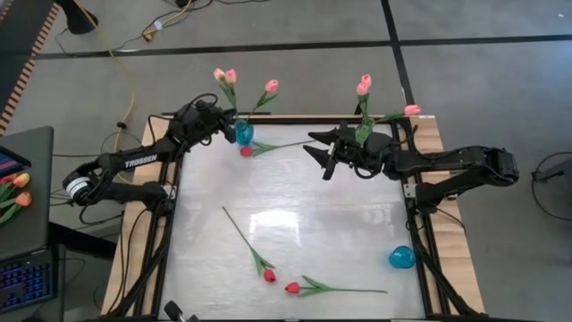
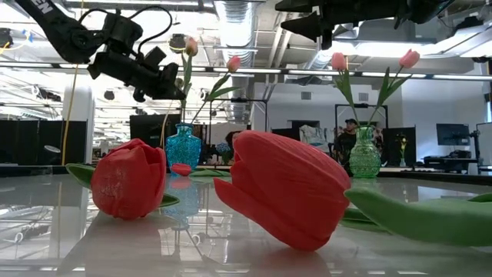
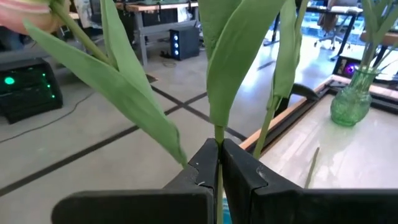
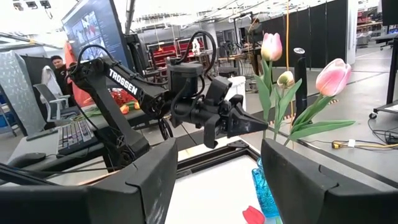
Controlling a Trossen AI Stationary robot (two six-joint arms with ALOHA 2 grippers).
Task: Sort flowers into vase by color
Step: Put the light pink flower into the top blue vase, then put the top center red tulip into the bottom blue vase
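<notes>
At the table's far left stands a blue vase (image 1: 243,134) holding pink tulips (image 1: 231,77). My left gripper (image 1: 230,122) is just above its mouth, shut on one green stem (image 3: 219,134). A green vase (image 1: 364,134) with pink tulips (image 1: 365,83) stands at the far right. Beside it, my right gripper (image 1: 323,154) hangs open and holds nothing. A red tulip (image 1: 247,151) lies on the table by the blue vase. Two more red tulips (image 1: 269,275) (image 1: 292,287) lie near the front edge. My left gripper pinches a tulip's thin stem (image 3: 219,155) between its two fingers, just below where the leaves branch off. The fingers come nearly level from the table's left side and lie across the stem. The stem stands upright and runs down toward the blue vase (image 4: 264,190).
A second blue vase (image 1: 401,258) lies at the table's right side toward the front. The middle of the white tabletop (image 1: 295,206) is bare. Orange tulips (image 1: 18,190) lie on a side desk left of the table. A person (image 4: 57,62) sits beyond the table.
</notes>
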